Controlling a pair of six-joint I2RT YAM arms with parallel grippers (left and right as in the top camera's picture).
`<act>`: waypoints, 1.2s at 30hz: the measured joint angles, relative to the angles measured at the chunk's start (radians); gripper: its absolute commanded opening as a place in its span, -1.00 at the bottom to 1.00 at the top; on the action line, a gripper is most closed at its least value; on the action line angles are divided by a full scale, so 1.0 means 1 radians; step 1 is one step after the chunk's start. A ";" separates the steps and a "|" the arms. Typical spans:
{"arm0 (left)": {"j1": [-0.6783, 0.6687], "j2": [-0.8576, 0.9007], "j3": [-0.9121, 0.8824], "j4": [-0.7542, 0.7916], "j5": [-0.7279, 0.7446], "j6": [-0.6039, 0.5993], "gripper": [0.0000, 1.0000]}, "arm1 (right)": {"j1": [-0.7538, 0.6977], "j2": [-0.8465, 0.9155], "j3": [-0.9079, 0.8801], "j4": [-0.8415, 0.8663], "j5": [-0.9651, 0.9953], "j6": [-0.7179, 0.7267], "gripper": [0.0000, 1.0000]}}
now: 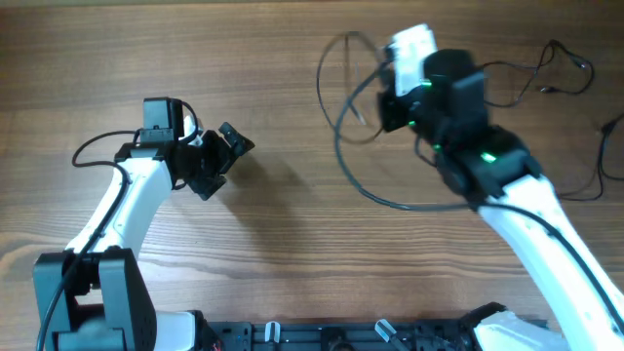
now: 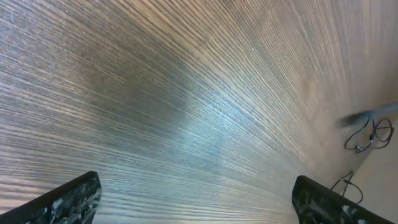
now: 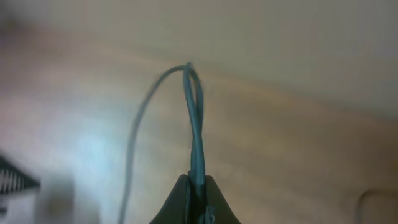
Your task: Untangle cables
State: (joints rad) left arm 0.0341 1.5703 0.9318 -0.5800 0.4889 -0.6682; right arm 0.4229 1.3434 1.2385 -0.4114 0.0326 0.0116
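Cable (image 3: 196, 130) pinched in right jaws, left jaws spread above table (image 2: 186, 93)

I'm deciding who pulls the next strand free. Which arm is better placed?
Right, probably. The right gripper is shut on a cable; the left gripper is open, holding nothing, and the loose cables lie nearer the right arm.
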 measured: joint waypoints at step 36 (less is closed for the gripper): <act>0.000 0.000 0.000 -0.001 0.000 0.000 1.00 | -0.345 0.615 0.000 0.510 -0.109 0.147 0.09</act>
State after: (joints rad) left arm 0.0341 1.5703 0.9318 -0.5808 0.4885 -0.6682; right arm 0.0776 1.9583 1.2385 0.0986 -0.0765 0.1589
